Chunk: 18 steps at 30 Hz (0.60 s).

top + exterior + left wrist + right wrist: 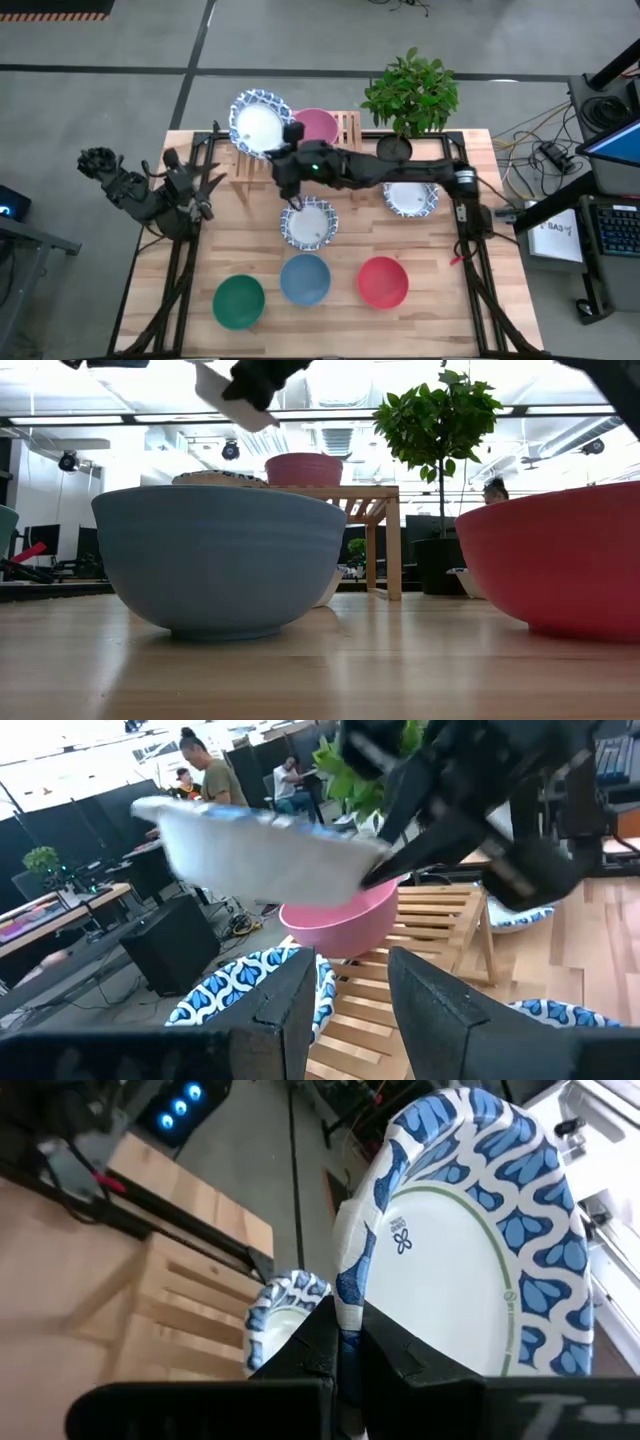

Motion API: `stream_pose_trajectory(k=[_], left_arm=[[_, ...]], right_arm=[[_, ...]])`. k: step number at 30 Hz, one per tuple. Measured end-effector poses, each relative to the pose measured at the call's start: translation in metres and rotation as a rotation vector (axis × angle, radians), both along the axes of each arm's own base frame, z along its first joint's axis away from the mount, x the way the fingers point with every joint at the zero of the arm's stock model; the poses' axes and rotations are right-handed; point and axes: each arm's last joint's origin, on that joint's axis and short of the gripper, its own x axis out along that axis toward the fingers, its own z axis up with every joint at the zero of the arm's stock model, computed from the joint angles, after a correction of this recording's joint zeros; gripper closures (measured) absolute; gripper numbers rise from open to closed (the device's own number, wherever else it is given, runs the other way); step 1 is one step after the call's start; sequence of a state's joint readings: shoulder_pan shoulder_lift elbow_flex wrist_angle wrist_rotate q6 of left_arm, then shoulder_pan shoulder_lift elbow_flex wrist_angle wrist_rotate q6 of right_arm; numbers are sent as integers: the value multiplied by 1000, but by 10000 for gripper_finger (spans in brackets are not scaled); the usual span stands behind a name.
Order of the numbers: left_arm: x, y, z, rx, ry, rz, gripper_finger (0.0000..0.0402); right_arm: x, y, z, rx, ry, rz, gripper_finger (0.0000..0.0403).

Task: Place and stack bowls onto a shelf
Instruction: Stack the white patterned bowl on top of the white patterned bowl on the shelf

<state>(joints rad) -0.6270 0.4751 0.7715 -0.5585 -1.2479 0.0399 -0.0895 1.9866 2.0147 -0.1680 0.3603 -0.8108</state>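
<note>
My right gripper reaches over the light-wood shelf and is shut on a white bowl with a blue patterned rim, which also shows in the left wrist view. On the shelf stand the pink bowl and another patterned bowl under the held one. Two more patterned bowls rest on the table, with the green, blue and red bowls in a near row. My left gripper waits open at the table's left side. My right gripper pinches the white bowl's patterned rim, one finger inside the bowl and one outside. The fingers come roughly level from the table's right side. The bowl is lifted clear above the shelf's left part, slightly tilted, over the patterned bowl lying there.
A potted plant in a black pot stands at the far edge, right of the shelf. My right arm stretches across the table's middle. People stand in the room beyond the table. Bare wood lies between the bowls and the left arm.
</note>
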Motion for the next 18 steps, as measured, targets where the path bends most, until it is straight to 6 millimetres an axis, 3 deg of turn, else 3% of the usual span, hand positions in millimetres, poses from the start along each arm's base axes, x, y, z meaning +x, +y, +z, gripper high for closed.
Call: stream_pose_trajectory(k=[10,18], left_arm=[[-6,4,1,-20,-23,0,290],[-6,4,1,-25,-26,-1,290]], right_arm=[[37,-29,-13,-30,88,-45,391],[32,-46,-15,29,69,-93,390]])
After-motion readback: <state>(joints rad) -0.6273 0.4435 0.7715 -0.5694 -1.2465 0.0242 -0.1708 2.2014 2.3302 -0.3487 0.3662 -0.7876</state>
